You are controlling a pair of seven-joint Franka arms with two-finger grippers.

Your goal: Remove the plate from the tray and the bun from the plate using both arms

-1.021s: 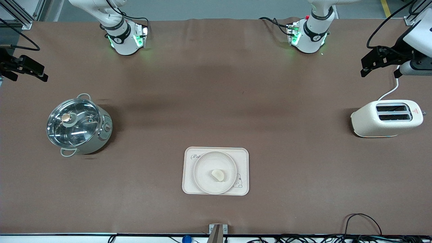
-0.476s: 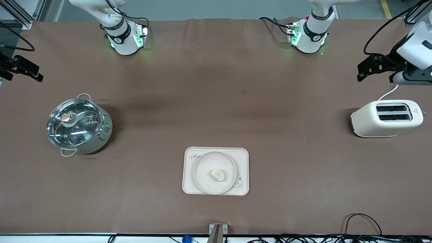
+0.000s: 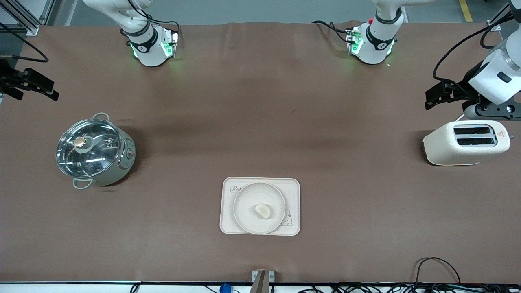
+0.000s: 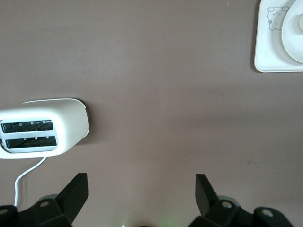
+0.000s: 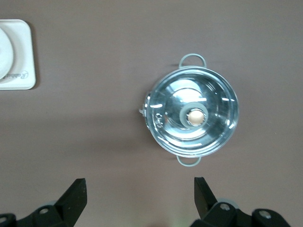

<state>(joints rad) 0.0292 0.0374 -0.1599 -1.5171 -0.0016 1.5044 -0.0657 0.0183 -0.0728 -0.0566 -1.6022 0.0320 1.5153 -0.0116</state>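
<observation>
At the frame's left edge of the front view the right gripper (image 3: 30, 83) hangs with jaws spread wide and empty, above the tabletop (image 3: 260, 122) near the pot (image 3: 94, 151). In the lower centre the bun (image 3: 263, 211) lies on the plate (image 3: 244, 203), which sits on the tray (image 3: 291, 187), all untouched. At the right edge the left gripper (image 3: 441, 93) hovers high above the tabletop beyond the toaster (image 3: 466, 143), jaws likewise wide and empty. Judged risks: the left arm could clip the toaster as it heads in; lifting the shallow plate by one rim could tilt it and roll the bun off.
</observation>
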